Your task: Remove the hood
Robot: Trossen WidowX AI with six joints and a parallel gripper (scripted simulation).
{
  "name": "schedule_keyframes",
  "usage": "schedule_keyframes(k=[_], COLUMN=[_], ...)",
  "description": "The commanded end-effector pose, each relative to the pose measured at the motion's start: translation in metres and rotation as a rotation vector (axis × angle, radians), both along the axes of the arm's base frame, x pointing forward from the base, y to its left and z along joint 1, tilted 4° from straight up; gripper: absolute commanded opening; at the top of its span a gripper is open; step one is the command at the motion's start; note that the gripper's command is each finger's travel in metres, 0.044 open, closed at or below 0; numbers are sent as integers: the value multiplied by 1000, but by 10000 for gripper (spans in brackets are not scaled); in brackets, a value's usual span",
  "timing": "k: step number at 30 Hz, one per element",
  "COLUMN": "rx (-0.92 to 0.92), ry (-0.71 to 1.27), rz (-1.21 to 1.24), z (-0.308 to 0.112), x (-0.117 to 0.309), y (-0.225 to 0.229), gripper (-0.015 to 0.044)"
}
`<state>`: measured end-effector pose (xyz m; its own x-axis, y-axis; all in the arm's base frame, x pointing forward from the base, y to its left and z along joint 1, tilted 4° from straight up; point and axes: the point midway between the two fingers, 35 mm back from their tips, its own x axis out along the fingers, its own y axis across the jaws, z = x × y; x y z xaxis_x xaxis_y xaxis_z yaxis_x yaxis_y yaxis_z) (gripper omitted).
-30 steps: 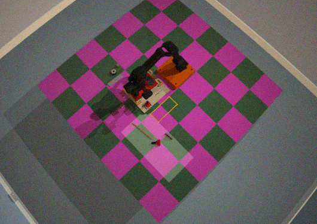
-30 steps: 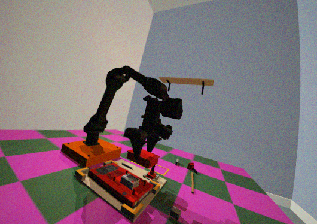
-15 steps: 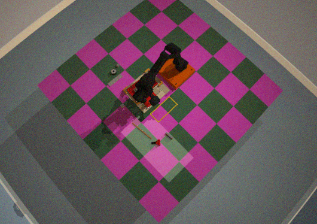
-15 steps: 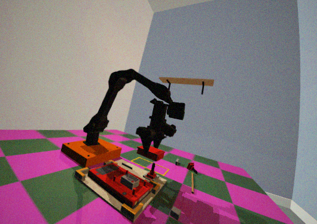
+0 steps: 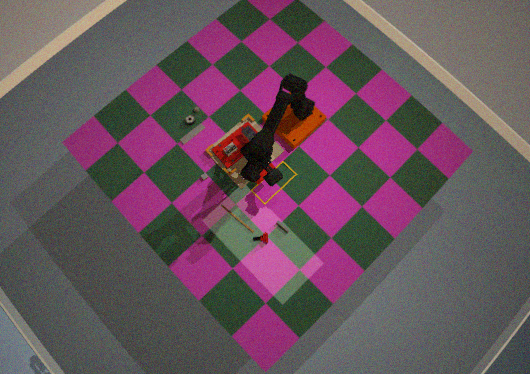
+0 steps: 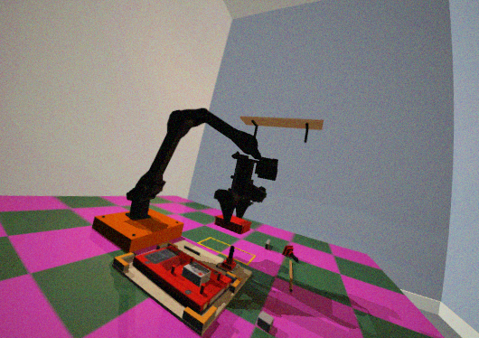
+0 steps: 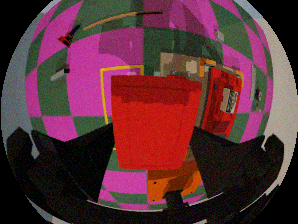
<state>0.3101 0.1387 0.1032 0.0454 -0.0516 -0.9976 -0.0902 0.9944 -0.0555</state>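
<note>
My gripper (image 6: 234,218) (image 7: 153,128) is shut on the red hood (image 5: 262,176) (image 6: 232,224) (image 7: 152,130), one finger on each side. The hood is held raised above the table, off the car. The toy car (image 5: 230,149) (image 6: 158,274) (image 7: 216,107) sits in its holder with its inside and a grey block exposed. The yellow outline of the marked area (image 5: 281,189) (image 6: 232,246) (image 7: 103,95) lies beside the holder. In the wrist view the hood hides much of the outline; from above, hood and gripper overlap its car-side part.
A lever with a black handle (image 6: 230,253) stands on the holder, beside the marked area. The orange arm base (image 5: 312,121) (image 6: 131,233) is near the car. A thin stick (image 5: 237,218) (image 6: 291,276), a red-and-black piece (image 5: 263,238) and a grey bar (image 5: 282,227) lie beyond the area.
</note>
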Motion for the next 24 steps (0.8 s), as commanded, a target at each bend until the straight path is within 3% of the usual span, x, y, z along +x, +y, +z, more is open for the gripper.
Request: schedule_keyframes(k=[1,11,24], rx=[2,4,4], ry=[3,4,4], rz=[-5,-6,-6], z=[0,-1,-8], x=[-9,-33,-32], y=[14,47,48], gripper=[0,0,0])
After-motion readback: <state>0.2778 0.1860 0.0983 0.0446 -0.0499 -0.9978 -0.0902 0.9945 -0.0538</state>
